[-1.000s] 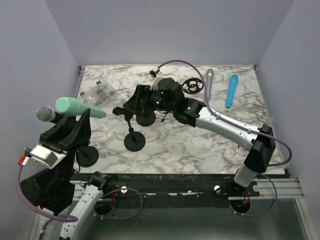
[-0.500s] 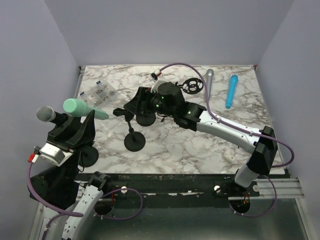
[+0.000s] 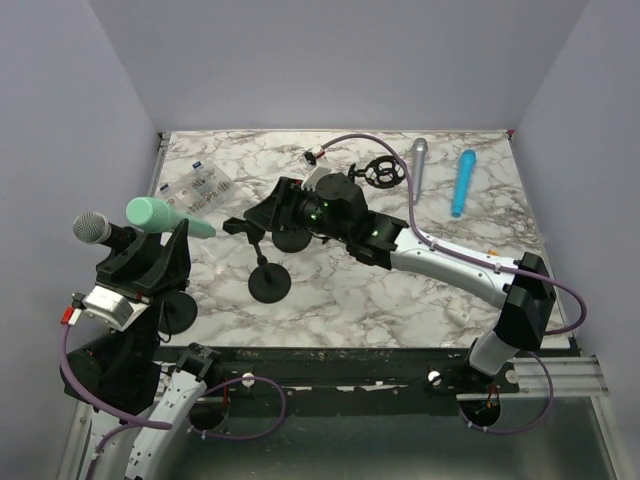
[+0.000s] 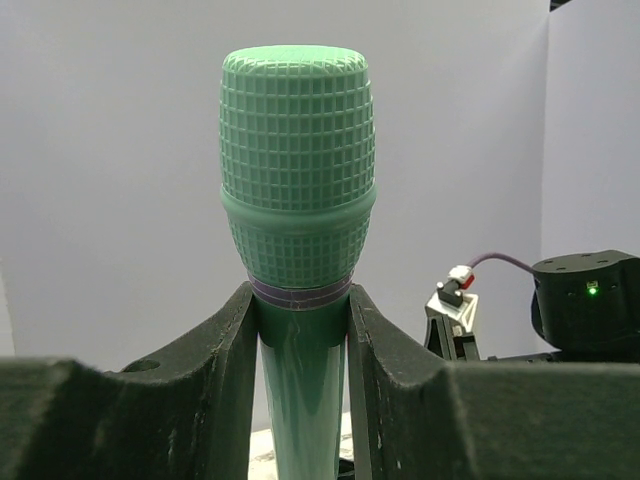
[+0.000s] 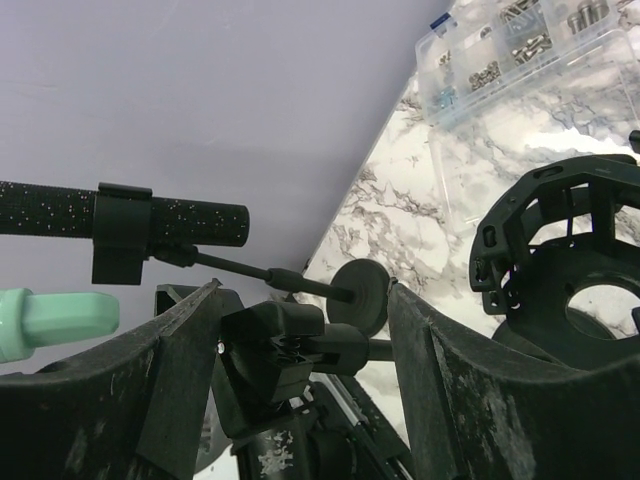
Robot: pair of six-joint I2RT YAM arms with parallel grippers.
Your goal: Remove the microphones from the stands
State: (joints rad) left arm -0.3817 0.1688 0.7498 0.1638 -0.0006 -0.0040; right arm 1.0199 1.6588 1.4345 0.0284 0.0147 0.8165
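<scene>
My left gripper (image 3: 170,232) is shut on a green microphone (image 3: 150,213) and holds it up at the far left, clear of any stand. In the left wrist view the fingers clamp its handle just below the head (image 4: 297,200). An empty black stand (image 3: 270,285) is in the middle of the table, its clip (image 3: 240,225) pointing left. My right gripper (image 3: 272,205) is open just right of that clip, which shows between its fingers (image 5: 290,350). A black microphone with a silver head (image 3: 92,228) sits in the clip of another stand at the far left.
A clear parts box (image 3: 195,185) lies at the back left. A black shock mount (image 3: 383,172), a silver microphone (image 3: 418,165) and a blue microphone (image 3: 462,182) lie at the back right. A round black base (image 3: 292,238) sits under the right gripper.
My right gripper has barely moved, still just right of the middle stand's clip. My left gripper, still holding the green microphone, has shifted slightly right and settled.
</scene>
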